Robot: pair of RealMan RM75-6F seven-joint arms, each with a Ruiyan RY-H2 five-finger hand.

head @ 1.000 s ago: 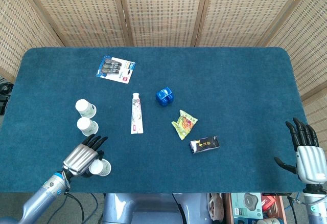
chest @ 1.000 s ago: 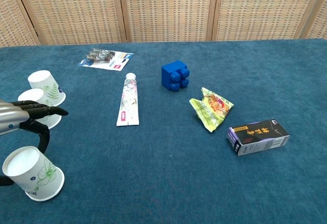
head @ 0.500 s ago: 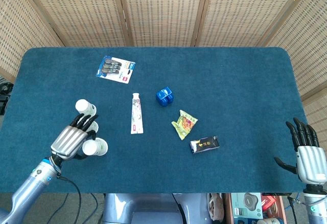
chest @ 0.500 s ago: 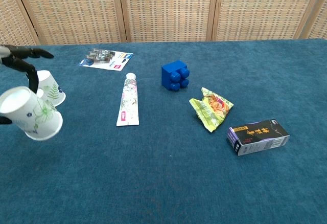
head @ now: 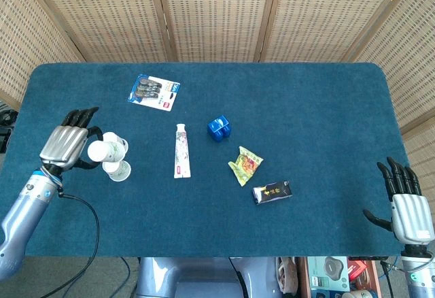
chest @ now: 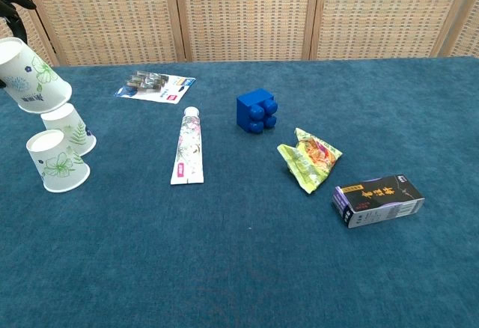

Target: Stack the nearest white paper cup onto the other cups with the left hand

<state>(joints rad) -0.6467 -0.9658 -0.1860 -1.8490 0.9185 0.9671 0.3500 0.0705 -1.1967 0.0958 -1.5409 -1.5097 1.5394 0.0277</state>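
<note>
Left hand (head: 66, 147): my fingers are wrapped round the lifted cup (head: 99, 152), which I hold upside down, clear of the table (head: 326, 121).
Lifted cup: in the chest view it hangs above the far cup (chest: 70, 129), not touching it as far as I can tell.
Other cups: the far cup and the near cup (chest: 55, 161) stand on the table, just beside each other, not stacked.
Right hand (head: 406, 206): my fingers are spread, holding nothing, at the table's near right edge, well apart from everything.
Progress: I judge the pick-up done; aligning, sliding the cup on and letting go remain.
Clutter: tube (head: 181, 150), block (head: 219, 127), packet (head: 245, 164), box (head: 272, 192).
</note>
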